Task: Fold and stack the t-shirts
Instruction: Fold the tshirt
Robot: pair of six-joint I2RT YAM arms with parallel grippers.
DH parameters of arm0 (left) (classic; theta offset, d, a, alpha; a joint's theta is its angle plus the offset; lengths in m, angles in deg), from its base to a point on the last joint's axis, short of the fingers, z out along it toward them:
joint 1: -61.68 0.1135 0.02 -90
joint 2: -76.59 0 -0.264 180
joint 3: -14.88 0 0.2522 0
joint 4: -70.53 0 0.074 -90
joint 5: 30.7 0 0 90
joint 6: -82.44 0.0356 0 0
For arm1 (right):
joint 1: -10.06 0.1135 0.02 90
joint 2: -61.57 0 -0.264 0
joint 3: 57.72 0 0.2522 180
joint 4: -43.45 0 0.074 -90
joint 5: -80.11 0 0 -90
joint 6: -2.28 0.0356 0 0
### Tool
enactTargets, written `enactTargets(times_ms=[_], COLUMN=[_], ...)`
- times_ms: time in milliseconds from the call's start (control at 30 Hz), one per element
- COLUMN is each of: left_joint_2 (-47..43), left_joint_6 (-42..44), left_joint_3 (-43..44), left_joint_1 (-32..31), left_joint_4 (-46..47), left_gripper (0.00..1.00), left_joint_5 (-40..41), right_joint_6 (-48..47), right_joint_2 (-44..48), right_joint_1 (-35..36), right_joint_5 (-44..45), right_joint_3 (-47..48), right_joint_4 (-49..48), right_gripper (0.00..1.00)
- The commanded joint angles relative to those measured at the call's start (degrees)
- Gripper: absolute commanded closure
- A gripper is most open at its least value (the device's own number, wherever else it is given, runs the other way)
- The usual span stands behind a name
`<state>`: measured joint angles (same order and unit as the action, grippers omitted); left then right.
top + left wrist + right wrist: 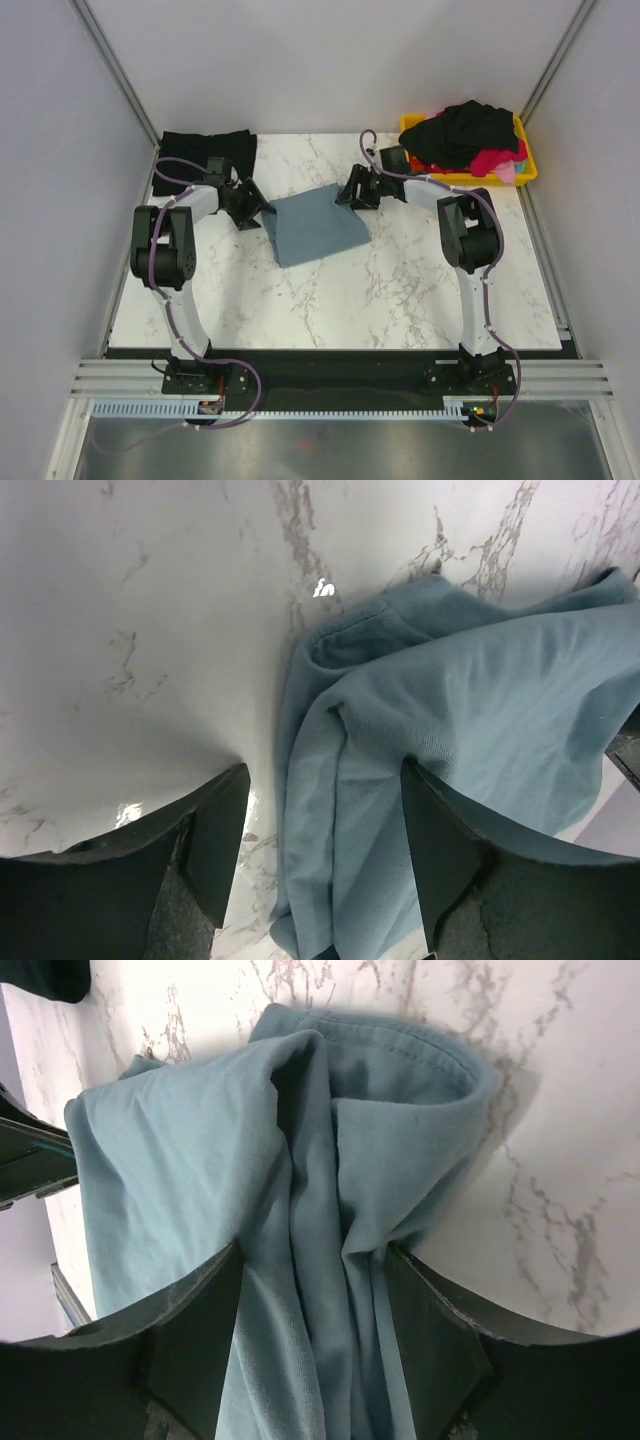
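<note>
Both the left gripper [322, 785] and right gripper [315, 1255] gape unclenched over the blue-grey shirt [318, 228]; closing on bunched layers could catch only some, spoiling the fold.

The top camera looks down from behind on the whole table [400, 300]. The wrist cameras look closely past the left gripper [322, 777] and right gripper [315, 1252]. All three share the blue-grey t-shirt [318, 225].

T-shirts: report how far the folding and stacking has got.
Done: one black cotton shirt lies folded at the far-left corner of the marble table. In hand: the slate blue-grey shirt, partly folded mid-table, the left gripper and right gripper open astride its far edge. Left: black and pink-red shirts heaped in the yellow plastic bin.
</note>
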<state>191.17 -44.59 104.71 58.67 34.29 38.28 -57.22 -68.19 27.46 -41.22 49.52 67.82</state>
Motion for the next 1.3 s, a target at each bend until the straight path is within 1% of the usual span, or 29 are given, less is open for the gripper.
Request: enactTargets(times_ms=[0, 33, 133, 167, 200, 233, 267, 367, 400, 467, 533, 567, 600, 633, 667, 700, 733, 767, 800, 833, 867, 967, 1100, 1267], left_joint_2=[1.2, 1.3, 1.7, 2.0, 2.1, 2.2, 2.1, 0.9, 0.4, -1.0, -3.1, -3.7, -4.5, -5.5, -5.9, -6.1, -6.3, -6.4, -6.5, -6.6, -6.7, -7.2, -6.4, -4.2], left_joint_6=[-2.0, -2.0, -1.9, -1.8, -1.8, -1.8, -1.8, -1.0, -0.8, -0.3, 0.3, 0.6, 1.1, 1.9, 2.2, 2.7, 2.9, 2.8, 2.6, 2.4, 2.2, 1.6, 0.7, -0.5], left_joint_3=[-2.2, -2.1, -1.3, -0.9, -0.8, -0.6, -0.5, -1.0, -1.3, -2.1, -2.2, -2.2, -2.0, -1.7, -1.5, -1.4, -1.2, -1.4, -1.6, -2.4, -3.1, -5.6, -6.6, -4.4], left_joint_1=[-1.5, -1.8, -2.5, -2.7, -2.9, -2.8, -2.8, -2.8, -2.8, -2.8, -2.8, -2.7, -2.7, -2.7, -2.7, -2.7, -2.7, -2.7, -2.8, -2.8, -2.8, -3.0, -3.6, -5.6], left_joint_4=[2.8, 2.9, 2.9, 2.8, 2.8, 2.5, 2.4, 1.4, 1.3, 0.6, -0.4, -1.3, -1.9, -2.6, -3.2, -3.4, -3.6, -3.7, -3.4, -2.9, -2.2, 1.6, 5.2, 6.7], left_gripper=[0.30, 0.30, 0.37, 0.48, 0.60, 0.66, 0.67, 0.66, 0.66, 0.66, 0.68, 0.69, 0.69, 0.68, 0.66, 0.64, 0.61, 0.54, 0.49, 0.45, 0.37, 0.29, 0.27, 0.27], left_joint_5=[1.9, 1.8, 1.7, 1.7, 1.5, 1.5, 1.5, 2.4, 3.3, 4.6, 6.9, 7.7, 9.1, 9.6, 10.1, 10.0, 9.9, 9.9, 9.2, 8.6, 8.1, 5.9, 4.0, 4.2], right_joint_6=[1.3, 1.7, 2.3, 2.0, 2.0, 2.0, 2.1, 0.2, -2.3, -4.1, -6.6, -7.1, -7.5, -8.6, -9.1, -9.6, -9.8, -10.1, -10.1, -10.1, -10.1, -8.7, -6.9, -5.2], right_joint_2=[-2.8, -3.0, -3.2, -3.0, -2.4, -2.0, -1.6, 2.6, 4.7, 6.8, 9.6, 10.6, 11.9, 12.2, 12.4, 12.4, 12.6, 12.9, 13.6, 14.1, 14.4, 15.7, 19.2, 23.0], right_joint_1=[1.5, 1.6, 1.6, 1.6, 1.2, 0.8, 0.4, -0.5, -0.5, -0.5, -0.5, -0.4, -0.5, -0.5, -0.5, -0.5, -0.5, -0.5, -0.6, -0.7, -1.0, -2.6, -4.7, -5.5], right_joint_5=[-2.3, -2.8, -2.4, -1.6, -0.2, 0.6, 2.0, 8.2, 9.3, 11.8, 13.6, 16.4, 17.0, 16.8, 15.9, 15.9, 16.0, 16.7, 19.4, 20.1, 21.0, 22.4, 21.3, 18.0], right_joint_3=[-0.9, -1.1, -1.6, -1.9, -2.3, -3.5, -4.3, -6.9, -7.0, -6.1, -5.1, -4.9, -4.9, -5.1, -5.1, -5.2, -6.1, -6.7, -7.4, -8.4, -8.7, -9.7, -12.2, -17.7], right_joint_4=[-2.5, -3.6, -4.2, -4.2, -4.2, -4.5, -4.3, -2.7, -1.7, 1.6, 5.7, 7.2, 8.5, 10.4, 11.1, 12.1, 12.7, 12.8, 12.8, 12.7, 12.7, 12.0, 9.3, 4.4], right_gripper=[0.33, 0.36, 0.74, 0.92, 1.00, 1.00, 1.00, 1.00, 1.00, 1.00, 1.00, 0.96, 0.91, 0.82, 0.47, 0.32, 0.22, 0.08, 0.06, 0.05, 0.04, 0.04, 0.04, 0.04])
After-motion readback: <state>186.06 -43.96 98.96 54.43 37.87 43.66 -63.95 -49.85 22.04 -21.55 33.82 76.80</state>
